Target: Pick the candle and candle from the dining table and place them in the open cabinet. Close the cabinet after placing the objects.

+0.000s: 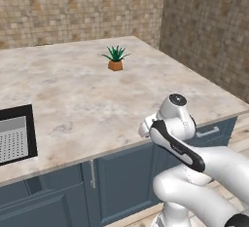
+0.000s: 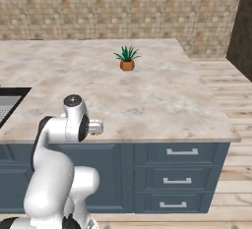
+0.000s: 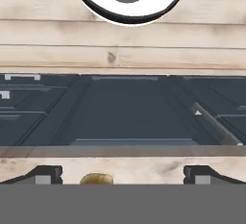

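Base views: beige marbled table (image 1: 87, 99) with a green plant in an orange pot (image 1: 115, 59) standing toward the far right corner, well back from the near edge. Left base view also catches a dark-framed grey panel (image 1: 14, 136) set in the top at the left edge; right base view shows just its corner. Right base view has a stack of three drawers (image 2: 179, 178) with short silver handles below the right end of the table, plus wood floor past the right edge. Left base view shows blue-grey door fronts below the near edge. Arm is folded low in front of the table in both.

Hand view: gripper (image 3: 120, 175) looks at the blue-grey fronts across a strip of table edge, fingertips (image 3: 45, 174) spread wide. A rounded yellow-gold top, likely the ribbed candle (image 3: 96, 179), peeks up at the bottom, on the table edge between the tips, nearer the left one in that view. Mostly cut off, so can't confirm.
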Motion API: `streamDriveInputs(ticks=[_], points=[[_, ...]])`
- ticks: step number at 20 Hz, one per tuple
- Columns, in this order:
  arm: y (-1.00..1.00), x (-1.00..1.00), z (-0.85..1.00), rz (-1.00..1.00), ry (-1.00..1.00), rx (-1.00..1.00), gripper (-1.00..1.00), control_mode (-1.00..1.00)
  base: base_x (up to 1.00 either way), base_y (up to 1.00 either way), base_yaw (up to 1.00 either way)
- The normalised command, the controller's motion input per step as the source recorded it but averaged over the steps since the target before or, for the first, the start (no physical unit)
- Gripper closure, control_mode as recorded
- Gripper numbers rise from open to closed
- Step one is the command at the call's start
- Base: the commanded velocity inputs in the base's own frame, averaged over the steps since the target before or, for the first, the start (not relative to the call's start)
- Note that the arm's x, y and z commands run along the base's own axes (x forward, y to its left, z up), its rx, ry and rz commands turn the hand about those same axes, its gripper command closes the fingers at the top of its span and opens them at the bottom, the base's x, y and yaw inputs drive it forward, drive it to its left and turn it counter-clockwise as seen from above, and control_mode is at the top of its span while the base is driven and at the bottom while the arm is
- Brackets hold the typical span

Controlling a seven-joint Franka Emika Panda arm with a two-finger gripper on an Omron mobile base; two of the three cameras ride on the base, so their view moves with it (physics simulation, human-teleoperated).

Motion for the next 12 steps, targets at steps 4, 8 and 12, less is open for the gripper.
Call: streamDriveInputs(ticks=[4,8,12], points=[[-0.02,0.41,-0.07,-0.02,0.0,-0.01,-1.0,-1.0,0.0,0.0,0.0],[-0.08,0.45,-0.07,0.0,0.0,-0.01,-1.0,-1.0,0.0,0.0,0.0],[-0.05,0.25,-0.18,0.0,0.0,0.0,-1.0,-1.0,0.0,0.0,0.0]])
